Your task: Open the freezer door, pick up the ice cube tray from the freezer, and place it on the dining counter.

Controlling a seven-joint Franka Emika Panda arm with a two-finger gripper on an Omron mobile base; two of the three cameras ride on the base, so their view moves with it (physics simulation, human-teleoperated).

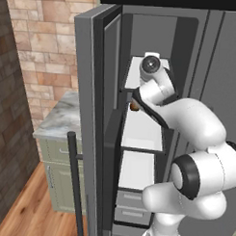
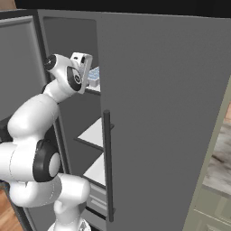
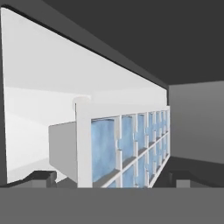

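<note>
The freezer door (image 1: 93, 119) stands swung open and the arm reaches deep into the freezer (image 1: 156, 39), where the ice cube tray (image 3: 131, 148) sits on a white upper shelf (image 1: 146, 68) between the 2 spread fingers (image 3: 41, 177), not yet clamped. Closing off-centre could tilt the tray or push it along the shelf.

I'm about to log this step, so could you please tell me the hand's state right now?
Hand: open, one fingertip on each side of the ice cube tray, not yet shut on it.
</note>
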